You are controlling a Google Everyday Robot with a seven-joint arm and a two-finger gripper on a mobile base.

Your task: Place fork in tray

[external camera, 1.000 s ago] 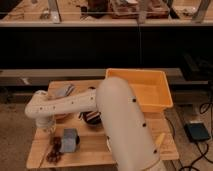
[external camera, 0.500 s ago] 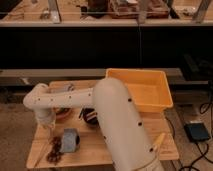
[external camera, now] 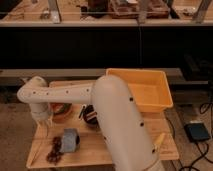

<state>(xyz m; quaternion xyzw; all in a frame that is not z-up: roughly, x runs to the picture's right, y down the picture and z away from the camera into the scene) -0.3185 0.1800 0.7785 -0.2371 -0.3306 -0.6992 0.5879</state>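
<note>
The tray (external camera: 150,89) is a large, deep yellow-orange bin at the back right of the wooden table (external camera: 100,147). My white arm reaches across the table to the left. My gripper (external camera: 43,121) points down over the table's left end, just left of a round orange bowl (external camera: 62,112). A thin pale strip that may be the fork (external camera: 38,150) runs diagonally below the gripper towards the front left corner. I cannot tell whether the gripper touches it. The arm hides much of the table's middle.
A dark bowl (external camera: 90,116) stands right of the orange bowl. A grey block (external camera: 69,140) and a dark clump (external camera: 53,151) lie at the front left. A yellow stick (external camera: 159,142) lies at the front right. A dark box (external camera: 198,132) sits on the floor at the right.
My arm has shifted slightly left and up. The gripper stays over the table's left end. The things on the table have not moved.
</note>
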